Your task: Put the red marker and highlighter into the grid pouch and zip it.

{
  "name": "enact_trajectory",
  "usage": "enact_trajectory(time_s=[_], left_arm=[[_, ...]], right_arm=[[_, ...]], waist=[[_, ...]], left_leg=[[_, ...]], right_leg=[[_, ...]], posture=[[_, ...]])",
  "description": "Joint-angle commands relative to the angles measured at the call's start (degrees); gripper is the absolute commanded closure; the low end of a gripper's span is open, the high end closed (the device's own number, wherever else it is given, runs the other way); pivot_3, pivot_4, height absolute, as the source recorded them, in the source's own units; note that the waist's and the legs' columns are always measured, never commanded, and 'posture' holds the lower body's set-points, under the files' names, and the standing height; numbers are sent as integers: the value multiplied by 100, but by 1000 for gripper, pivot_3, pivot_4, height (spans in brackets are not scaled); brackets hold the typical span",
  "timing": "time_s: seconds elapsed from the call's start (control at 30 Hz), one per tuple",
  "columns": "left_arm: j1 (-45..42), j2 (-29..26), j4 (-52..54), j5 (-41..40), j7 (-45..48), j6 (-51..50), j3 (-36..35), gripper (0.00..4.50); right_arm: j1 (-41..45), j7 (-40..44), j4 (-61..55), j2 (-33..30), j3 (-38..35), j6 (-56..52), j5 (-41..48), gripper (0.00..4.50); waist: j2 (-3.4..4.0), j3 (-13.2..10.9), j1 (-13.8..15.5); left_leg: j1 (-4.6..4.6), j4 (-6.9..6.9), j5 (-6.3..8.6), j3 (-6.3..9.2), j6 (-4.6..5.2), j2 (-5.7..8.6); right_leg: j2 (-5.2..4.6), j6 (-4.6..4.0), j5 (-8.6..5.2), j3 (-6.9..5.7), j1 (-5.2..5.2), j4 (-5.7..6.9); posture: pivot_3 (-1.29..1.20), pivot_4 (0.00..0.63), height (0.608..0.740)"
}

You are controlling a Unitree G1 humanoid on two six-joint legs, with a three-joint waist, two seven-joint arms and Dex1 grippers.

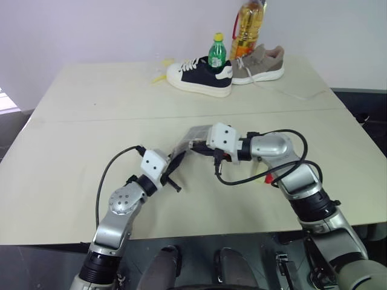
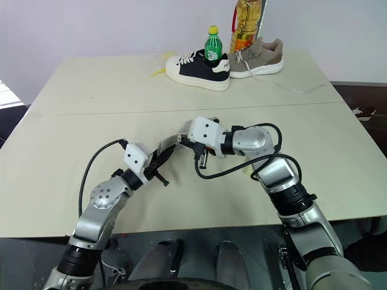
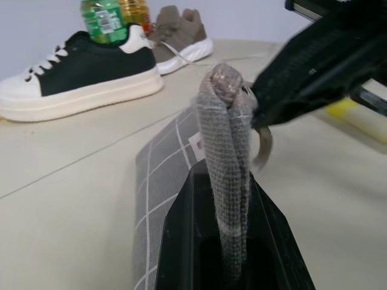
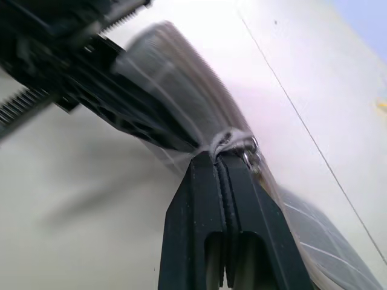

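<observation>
1. Grey fabric with thin white grid lines: the grid pouch (image 3: 175, 181) hangs in the air between my two arms, above the middle of the pale table (image 1: 72, 121), lifted clear of its top.
2. My left pincer (image 3: 233, 241) is fully closed on one end of the pouch. From the wrist, the cloth stands as a narrow folded ridge squeezed between the black fingers.
3. My right pincer (image 4: 222, 175) is also clamped tight, nipping the pouch at its zipper end, where a small metal pull glints beside the fingertips.
4. Seen from the head, the left pincer sits at about seven o'clock of the pouch and the right at about two o'clock.
5. A pale yellow pen, which I judge to be the highlighter (image 3: 357, 118), lies on the table beyond the right pincer. A bit of red (image 1: 270, 179) shows under my right forearm; it may be the red marker, but I cannot be sure.
6. At twelve o'clock, far across the table, stand a black-and-white shoe (image 1: 199, 75), a tan shoe (image 1: 260, 63), a green bottle (image 1: 217, 53) and a yellow bottle (image 1: 248, 27).
7. Judgement: the pouch is being readied while at least the highlighter is outside it.
8. Risks: pulling the ends apart could slip the thin cloth from either grip, or drag the zipper shut before the pens are in. A dropped pouch could knock the highlighter.
</observation>
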State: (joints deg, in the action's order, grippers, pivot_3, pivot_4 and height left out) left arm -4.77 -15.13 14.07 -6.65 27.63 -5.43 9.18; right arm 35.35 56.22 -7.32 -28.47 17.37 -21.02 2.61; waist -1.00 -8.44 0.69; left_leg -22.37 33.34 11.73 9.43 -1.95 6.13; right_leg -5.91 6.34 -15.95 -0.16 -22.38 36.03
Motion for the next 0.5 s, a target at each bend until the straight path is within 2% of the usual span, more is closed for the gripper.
enact_trajectory(time_s=[0.03, 0.5], left_arm=[[-130, 41, 50, 121, 9, 74, 168, 4500], [-725, 370, -944, 494, -89, 492, 388, 4500]], right_arm=[[56, 213, -396, -96, -26, 24, 195, 4486], [70, 575, -958, -181, 133, -288, 429, 4486]], waist=[[0, 0, 0], [-1, 0, 3]], left_leg=[[0, 0, 0, 0, 0, 0], [-2, 3, 0, 1, 0, 1]], right_leg=[[0, 0, 0, 0, 0, 0], [0, 16, 9, -1, 0, -1]], posture=[[0, 150, 734], [0, 150, 734]])
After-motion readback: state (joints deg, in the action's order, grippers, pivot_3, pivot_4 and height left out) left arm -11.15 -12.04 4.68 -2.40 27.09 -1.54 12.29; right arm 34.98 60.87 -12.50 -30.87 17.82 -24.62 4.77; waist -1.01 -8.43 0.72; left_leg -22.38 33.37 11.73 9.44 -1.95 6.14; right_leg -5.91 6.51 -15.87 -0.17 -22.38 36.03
